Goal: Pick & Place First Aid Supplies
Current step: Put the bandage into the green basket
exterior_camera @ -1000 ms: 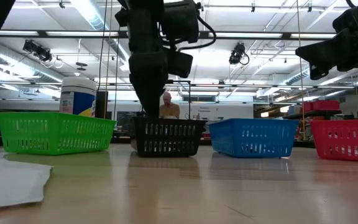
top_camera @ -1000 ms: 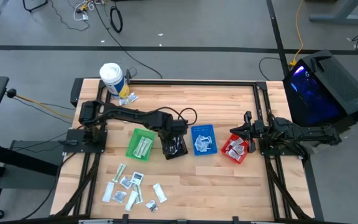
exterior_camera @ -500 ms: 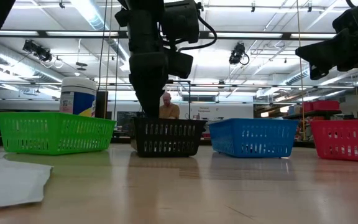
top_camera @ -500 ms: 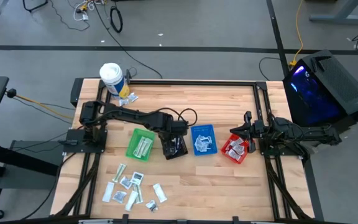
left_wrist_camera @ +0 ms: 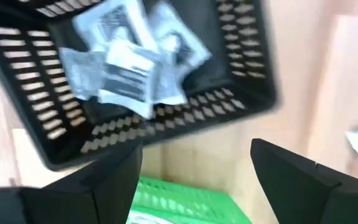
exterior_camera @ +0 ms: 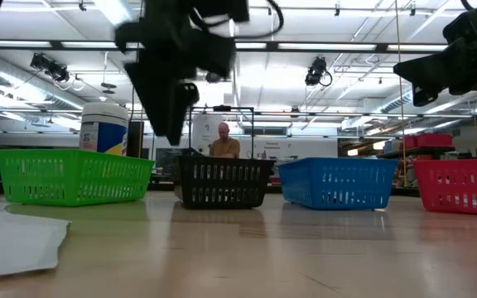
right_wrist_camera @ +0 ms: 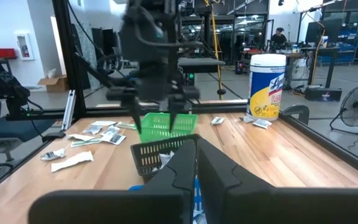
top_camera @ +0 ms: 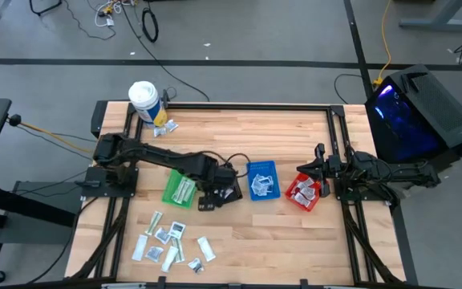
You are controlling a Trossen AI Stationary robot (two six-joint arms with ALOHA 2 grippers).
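The left gripper (top_camera: 208, 201) hangs over the near-left corner of the black bin (top_camera: 229, 193), its two dark fingers (left_wrist_camera: 297, 180) spread wide with nothing between them; seen from its own wrist, they frame bare wood and the green bin's rim, while several white and silvery sachets (left_wrist_camera: 126, 71) lie heaped inside the black bin. Just beyond that bin's left side sits the green bin (top_camera: 181, 187) with pale strip packets in it; on its right stand the blue bin (top_camera: 262, 180) and, further right, the red bin (top_camera: 305, 193), both partly filled. Nearer the table's front edge than the black bin, well apart from it, the loose sachets (top_camera: 171, 241) not yet sorted are scattered on the wood. Two more lie by the white tub (top_camera: 144, 101) at the far left corner. The right gripper (top_camera: 321, 165) waits just past the red bin, its fingers pressed together and holding nothing.

The chief risk, as I judge it, is the low hang of the left gripper beside the black bin; a sideways swing toward the loose pile could clip the rim, shove the light bin or tip its contents. The flat, overlapping sachets could also come up two at a time, or slide away under the fingers.
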